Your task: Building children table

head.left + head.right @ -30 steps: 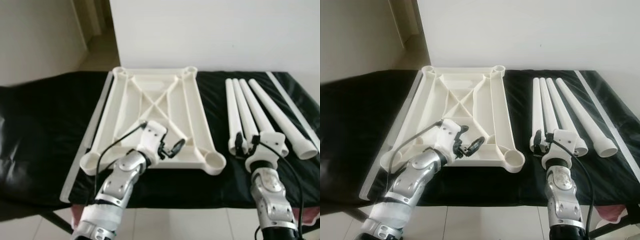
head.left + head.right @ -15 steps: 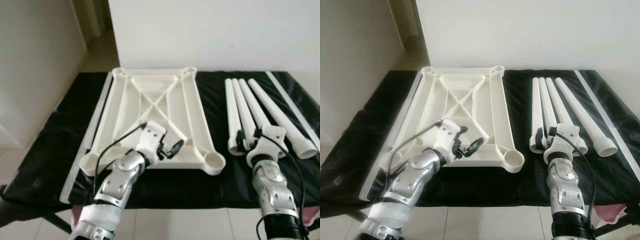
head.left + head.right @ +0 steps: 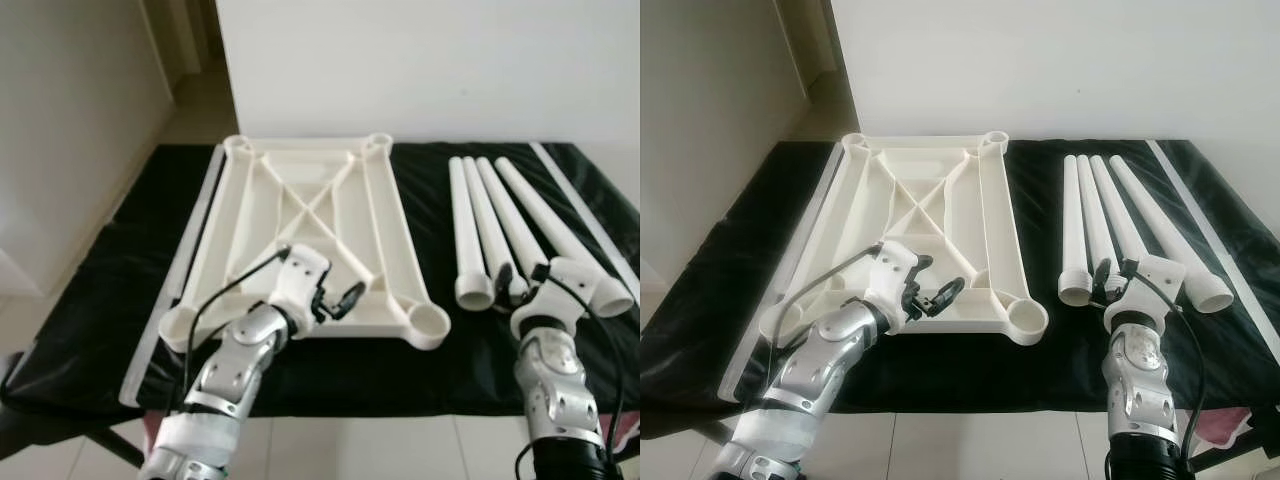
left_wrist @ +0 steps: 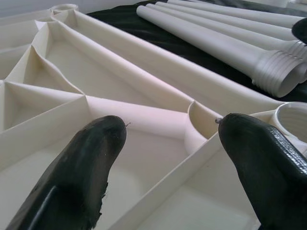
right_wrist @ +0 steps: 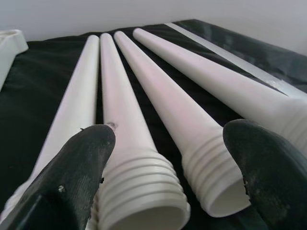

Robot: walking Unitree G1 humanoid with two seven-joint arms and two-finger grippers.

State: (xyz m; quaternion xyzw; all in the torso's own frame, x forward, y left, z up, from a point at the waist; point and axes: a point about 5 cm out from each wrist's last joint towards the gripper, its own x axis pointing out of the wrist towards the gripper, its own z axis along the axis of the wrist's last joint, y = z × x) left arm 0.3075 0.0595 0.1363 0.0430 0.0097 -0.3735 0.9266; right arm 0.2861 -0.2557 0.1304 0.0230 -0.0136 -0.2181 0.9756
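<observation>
Tabletop (image 3: 305, 225), a white ribbed plastic panel, lies underside up on the black-covered bench (image 3: 80, 280), with round sockets at its 4 corners; the near right socket (image 3: 430, 322) sits at the front edge. Just beside it to the right, apart from it, 4 white legs (image 3: 1110, 215) lie side by side, their threaded ends toward the robot.

The left tool (image 4: 168, 139) hovers over the near ribs of the tabletop, fingers (image 4: 81, 167) spread apart and holding nothing. The right tool (image 5: 168, 143) sits at the threaded ends of the legs, fingers (image 5: 72, 172) wide apart, straddling the 2 middle legs with nothing gripped yet.

The step in hand looks like picking the first leg; no leg is fitted to any socket, so the build is at its start. The next move calls for the right tool to settle around 1 leg alone, close near its threaded end, lift it clear of its neighbours, and bring it upright over a socket. The legs lie close together, so catching 2 at once is the risk.
</observation>
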